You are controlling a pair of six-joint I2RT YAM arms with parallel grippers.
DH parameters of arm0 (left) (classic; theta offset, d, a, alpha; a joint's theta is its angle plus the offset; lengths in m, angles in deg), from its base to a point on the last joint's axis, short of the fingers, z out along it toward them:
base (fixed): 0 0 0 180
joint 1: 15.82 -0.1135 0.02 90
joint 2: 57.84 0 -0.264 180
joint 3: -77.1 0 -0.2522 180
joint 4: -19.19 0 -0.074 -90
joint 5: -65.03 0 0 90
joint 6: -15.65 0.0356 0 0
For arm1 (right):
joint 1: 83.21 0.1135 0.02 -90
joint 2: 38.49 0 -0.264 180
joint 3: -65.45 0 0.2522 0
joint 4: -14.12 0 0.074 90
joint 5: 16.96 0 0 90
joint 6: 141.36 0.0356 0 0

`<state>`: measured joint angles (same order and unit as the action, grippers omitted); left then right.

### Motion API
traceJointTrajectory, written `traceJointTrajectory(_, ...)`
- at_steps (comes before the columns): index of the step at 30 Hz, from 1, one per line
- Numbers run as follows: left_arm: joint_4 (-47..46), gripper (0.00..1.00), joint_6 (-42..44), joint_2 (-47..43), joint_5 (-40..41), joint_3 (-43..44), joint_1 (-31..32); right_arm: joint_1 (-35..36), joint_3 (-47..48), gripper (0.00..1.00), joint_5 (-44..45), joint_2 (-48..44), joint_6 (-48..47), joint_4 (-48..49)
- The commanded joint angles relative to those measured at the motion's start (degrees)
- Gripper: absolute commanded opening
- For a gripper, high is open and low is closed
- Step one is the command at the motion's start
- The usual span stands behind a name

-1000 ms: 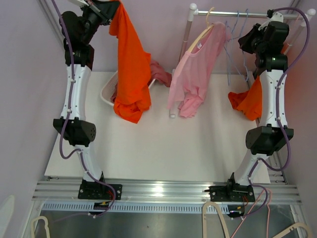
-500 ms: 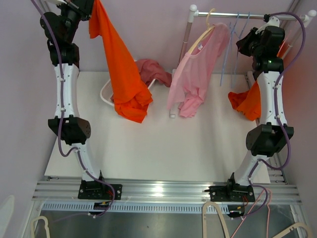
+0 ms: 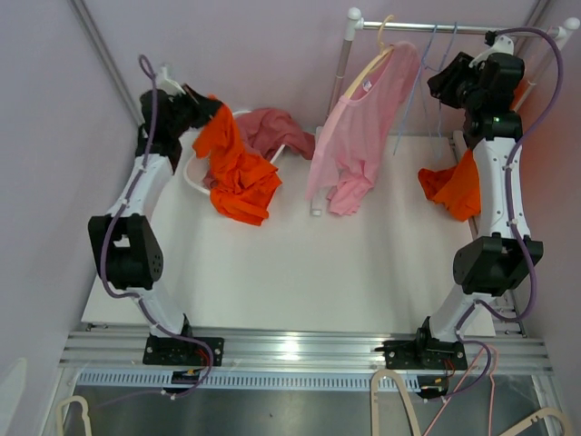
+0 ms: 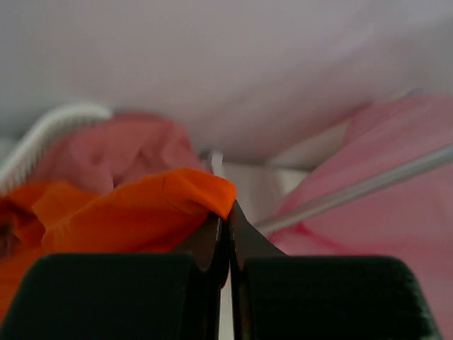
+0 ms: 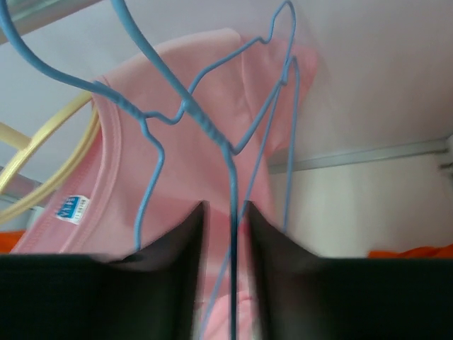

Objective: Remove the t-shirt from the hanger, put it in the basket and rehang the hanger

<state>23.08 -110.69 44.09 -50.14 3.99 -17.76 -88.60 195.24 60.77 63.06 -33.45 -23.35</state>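
The orange t-shirt hangs crumpled from my left gripper, which is shut on a fold of it above the white basket's rim. In the left wrist view my gripper pinches the cloth's edge at the fingertips. My right gripper is up at the rack, open, with the thin blue wire hanger running between its jaws and a gap on each side. The blue hanger hangs bare from the rail.
A pink t-shirt hangs on a cream hanger from the metal rail. A dark pink garment lies in the basket. Another orange cloth sits by the right arm. The rack's post stands mid-back.
My left arm has come down from high up, lowering the orange t-shirt to the basket. My right gripper's jaws have parted off the blue hanger's wire.
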Motion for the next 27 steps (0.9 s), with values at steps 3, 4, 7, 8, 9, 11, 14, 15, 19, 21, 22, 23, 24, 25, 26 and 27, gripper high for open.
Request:
traceJointTrajectory(3,9.41,0.01,4.70,-3.06,4.79,-5.50,6.32,0.03,2.01,0.66,-0.14,-3.29,-0.33,-3.45)
traceJointTrajectory(4,12.21,0.01,4.61,-0.70,4.17,-5.23,6.59,0.03,2.36,0.78,0.92,-4.69,-0.51,-5.28)
traceJointTrajectory(7,18.65,0.01,4.08,4.57,1.45,-3.48,7.12,-0.15,2.27,0.87,9.07,-7.94,-0.86,-8.36)
traceJointTrajectory(8,19.96,0.01,4.17,5.81,0.31,-2.95,7.12,-0.32,2.62,0.87,11.02,-8.56,-0.77,-9.07)
traceJointTrajectory(9,21.02,0.01,4.60,7.22,-0.14,-2.34,7.38,-0.50,3.15,0.87,12.17,-9.00,-0.60,-9.86)
traceJointTrajectory(11,23.74,0.04,5.22,10.20,1.52,-0.75,7.47,-1.11,5.95,0.87,17.79,-9.27,-0.86,-12.85)
traceJointTrajectory(14,25.68,0.09,5.14,12.49,3.98,-0.05,7.47,-1.82,7.54,0.89,22.01,-9.53,-1.91,-14.88)
traceJointTrajectory(15,25.95,0.21,4.96,12.94,4.42,0.13,7.47,-1.99,7.55,0.91,22.90,-9.54,-2.18,-15.32)
traceJointTrajectory(19,27.09,0.93,4.17,13.21,6.54,0.83,7.47,-4.37,7.72,0.94,25.89,-9.36,-2.53,-15.85)
traceJointTrajectory(21,27.18,0.99,3.82,10.85,9.69,-0.57,7.56,-6.56,8.16,0.94,25.64,-8.75,-2.01,-15.93)
traceJointTrajectory(22,26.75,1.00,3.73,9.53,10.83,-1.18,7.65,-7.26,8.34,0.93,25.20,-8.48,-1.22,-15.76)
traceJointTrajectory(23,25.18,1.00,3.73,7.95,12.41,-3.62,7.65,-8.75,8.69,0.93,24.41,-7.96,-0.95,-15.76)
traceJointTrajectory(24,24.73,0.99,4.08,4.89,13.73,-4.00,7.73,-9.37,10.17,0.91,23.18,-6.56,-0.77,-16.19)
traceJointTrajectory(25,24.90,0.99,4.43,3.20,15.31,-4.26,7.91,-9.81,11.23,0.91,22.82,-5.85,-0.69,-16.55)
traceJointTrajectory(26,24.90,0.99,4.95,1.88,17.93,-4.09,8.43,-10.60,12.20,0.90,22.65,-4.98,-0.86,-16.99)
traceJointTrajectory(27,25.16,1.00,5.83,0.48,19.18,-3.74,8.79,-10.96,13.07,0.90,22.38,-3.31,-0.86,-17.60)
